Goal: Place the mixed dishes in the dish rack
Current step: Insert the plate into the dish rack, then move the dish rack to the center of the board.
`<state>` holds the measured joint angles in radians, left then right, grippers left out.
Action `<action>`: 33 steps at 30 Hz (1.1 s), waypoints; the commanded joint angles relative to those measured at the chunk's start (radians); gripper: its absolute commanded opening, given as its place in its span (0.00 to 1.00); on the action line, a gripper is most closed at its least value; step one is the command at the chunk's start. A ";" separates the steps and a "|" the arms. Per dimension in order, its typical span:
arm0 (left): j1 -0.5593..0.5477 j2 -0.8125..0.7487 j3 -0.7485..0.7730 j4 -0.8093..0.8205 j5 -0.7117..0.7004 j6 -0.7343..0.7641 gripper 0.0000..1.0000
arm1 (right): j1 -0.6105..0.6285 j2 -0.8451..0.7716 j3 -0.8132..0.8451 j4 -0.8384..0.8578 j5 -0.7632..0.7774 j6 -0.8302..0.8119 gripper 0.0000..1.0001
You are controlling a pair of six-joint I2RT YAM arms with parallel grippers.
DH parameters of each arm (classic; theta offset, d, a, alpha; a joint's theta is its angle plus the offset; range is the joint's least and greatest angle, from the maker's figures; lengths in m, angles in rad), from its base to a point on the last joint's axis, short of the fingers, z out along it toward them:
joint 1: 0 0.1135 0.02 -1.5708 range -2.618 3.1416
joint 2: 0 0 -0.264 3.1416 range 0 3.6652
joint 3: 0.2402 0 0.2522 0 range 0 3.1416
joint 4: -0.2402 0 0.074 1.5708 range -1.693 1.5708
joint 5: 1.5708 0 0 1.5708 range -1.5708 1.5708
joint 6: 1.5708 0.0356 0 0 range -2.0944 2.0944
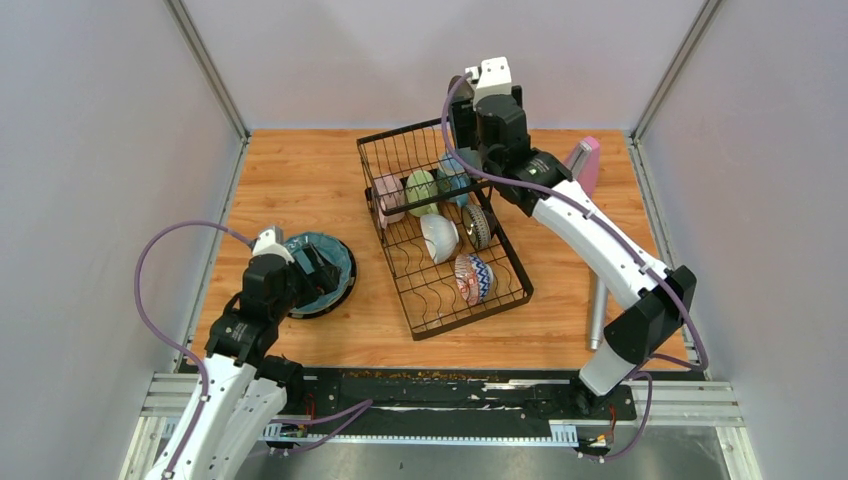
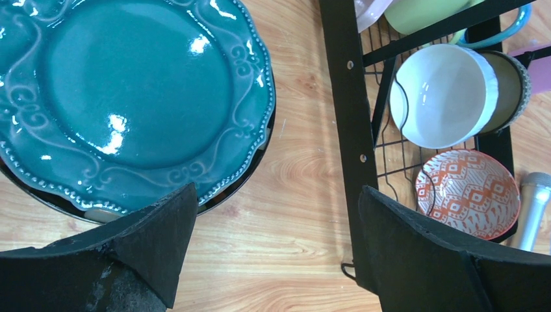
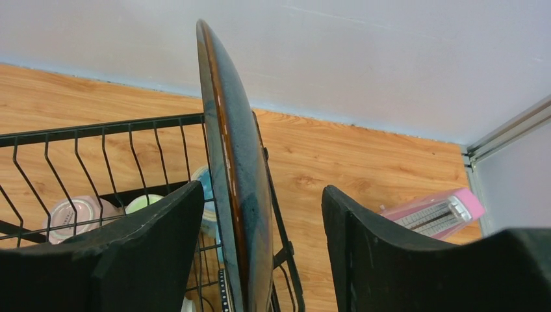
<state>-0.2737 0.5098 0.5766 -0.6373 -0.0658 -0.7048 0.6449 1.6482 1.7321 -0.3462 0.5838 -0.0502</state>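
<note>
Over the far basket end of the rack [image 1: 425,290], right gripper [image 3: 262,188] has jaws spread either side of a dark plate [image 3: 234,149]; plate stands on edge, upright, at the rack's right side; right finger is clear of it, left finger close, contact unclear; left gripper [image 2: 276,192] hovers left of the rack, jaws wide apart, holding nothing, over the near rim of a teal plate [image 2: 130,97] lying flat; in the rack's basket end: pink mug [image 1: 388,192], green mug [image 1: 421,190], blue mug [image 1: 457,188]; on its low tray: white bowl [image 1: 439,237], dark bowl [image 1: 478,225], patterned bowl [image 1: 473,277]; metronome [image 1: 585,165] and microphone [image 1: 597,315] sit right of the rack.
</note>
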 commanded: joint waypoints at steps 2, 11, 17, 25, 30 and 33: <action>-0.004 0.012 0.037 -0.037 -0.065 0.021 1.00 | -0.004 -0.103 0.026 0.011 -0.016 0.009 0.73; -0.004 0.061 0.059 -0.063 -0.098 0.009 1.00 | -0.004 -0.300 -0.078 0.003 -0.218 0.133 0.79; -0.004 0.083 0.052 -0.034 -0.074 -0.002 1.00 | -0.004 -0.467 -0.260 0.028 -0.548 0.328 0.79; -0.004 0.129 0.031 0.162 0.007 0.001 1.00 | -0.001 -0.593 -0.506 0.056 -0.805 0.504 0.78; -0.003 0.400 0.130 0.243 -0.018 0.033 1.00 | -0.001 -0.708 -0.630 0.085 -0.782 0.540 0.79; -0.004 0.619 0.253 0.212 -0.031 0.070 1.00 | -0.001 -0.756 -0.668 0.060 -0.766 0.548 0.79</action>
<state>-0.2737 0.9123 0.6903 -0.4919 -0.0811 -0.6903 0.6456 0.9829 1.0828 -0.3317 -0.1734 0.4442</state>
